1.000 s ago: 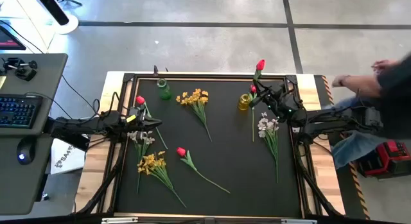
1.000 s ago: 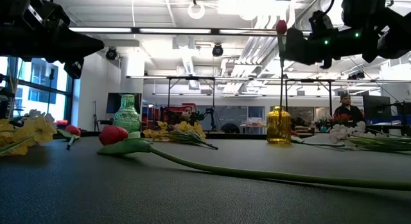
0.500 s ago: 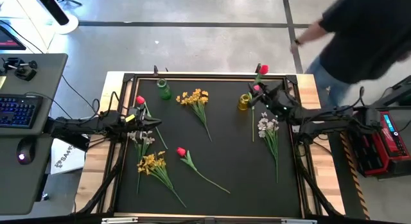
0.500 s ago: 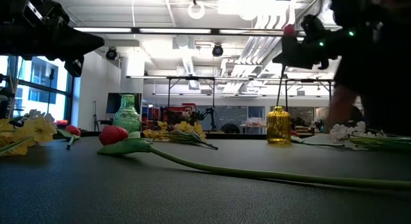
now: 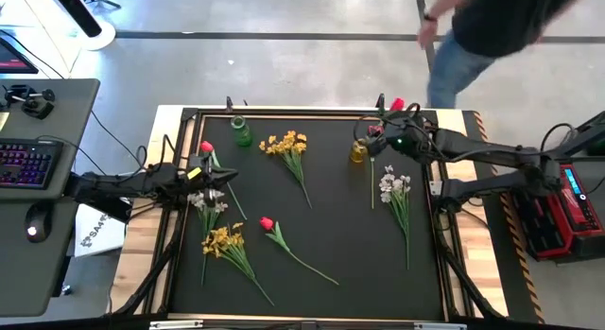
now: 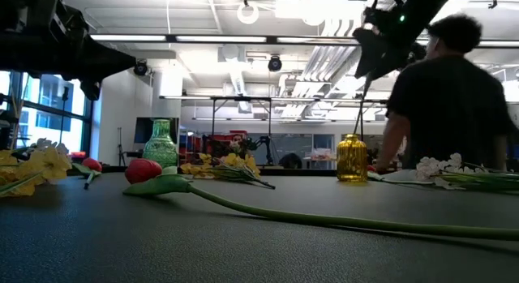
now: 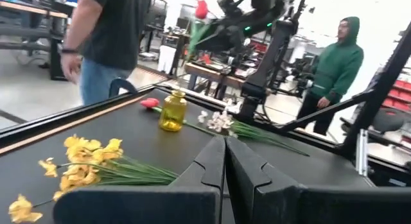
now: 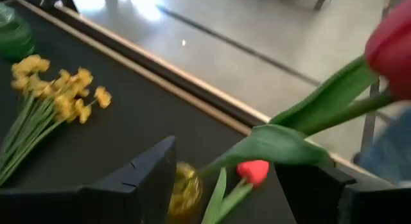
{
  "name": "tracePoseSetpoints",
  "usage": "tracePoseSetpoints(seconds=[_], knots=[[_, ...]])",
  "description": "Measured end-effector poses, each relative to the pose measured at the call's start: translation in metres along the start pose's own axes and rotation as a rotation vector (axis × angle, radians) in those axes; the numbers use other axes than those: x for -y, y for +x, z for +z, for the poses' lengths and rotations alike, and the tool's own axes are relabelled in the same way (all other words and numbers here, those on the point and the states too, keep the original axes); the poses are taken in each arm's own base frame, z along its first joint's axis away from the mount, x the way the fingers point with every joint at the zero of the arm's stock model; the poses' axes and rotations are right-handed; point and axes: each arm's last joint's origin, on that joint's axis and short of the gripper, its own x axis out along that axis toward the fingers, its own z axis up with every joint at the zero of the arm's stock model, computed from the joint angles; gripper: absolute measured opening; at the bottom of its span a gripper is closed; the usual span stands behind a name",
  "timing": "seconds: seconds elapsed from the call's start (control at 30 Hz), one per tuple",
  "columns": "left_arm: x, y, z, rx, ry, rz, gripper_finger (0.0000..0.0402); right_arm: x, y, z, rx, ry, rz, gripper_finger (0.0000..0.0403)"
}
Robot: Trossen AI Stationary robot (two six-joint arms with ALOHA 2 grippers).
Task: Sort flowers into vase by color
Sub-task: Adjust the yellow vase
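While the right tool (image 5: 383,133) spreads over the yellow vase (image 5: 358,151) with a red tulip (image 8: 393,47) between its fingers, most flowers await sorting.

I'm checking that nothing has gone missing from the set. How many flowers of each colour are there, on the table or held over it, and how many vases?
Red tulips: 4
Yellow bunches: 2
White sprigs: 2
Vases: 2
Total: 8 flowers and 2 vases, 10 things
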Motion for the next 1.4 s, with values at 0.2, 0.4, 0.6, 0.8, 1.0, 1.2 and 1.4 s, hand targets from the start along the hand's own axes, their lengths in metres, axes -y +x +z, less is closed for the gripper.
tracePoseSetpoints(seconds=[0.2, 0.4, 0.6, 0.8, 1.0, 1.2, 1.4], knots=[[0.002, 0.003, 0.011, -0.031, 0.009, 0.078, 0.0, -0.012, -0.031, -0.002, -0.072, 0.014, 0.076, 0.0243], [0.01, 0.014, 0.031, -0.082, 0.042, 0.138, 0.0, -0.036, -0.046, -0.029, -0.093, 0.005, 0.163, 0.0243], [0.029, 0.037, 0.056, -0.256, 0.131, 0.214, 0.0, -0.058, -0.049, -0.066, -0.195, -0.027, 0.199, 0.0243], [0.053, 0.059, 0.075, -0.511, 0.138, 0.28, 0.0, -0.094, -0.045, -0.112, -0.297, -0.127, 0.386, 0.0243], [0.071, 0.065, 0.071, -0.825, 0.064, 0.441, 0.0, -0.129, -0.036, -0.15, -0.292, -0.222, 0.685, 0.0243], [0.071, 0.056, 0.055, -0.97, -0.089, 0.713, 0.0001, -0.143, -0.023, -0.158, -0.204, -0.298, 0.685, 0.0243], [0.06, 0.047, 0.032, -0.939, -0.182, 0.904, 0.0026, -0.146, -0.018, -0.161, -0.172, -0.343, 0.655, 0.0243]])
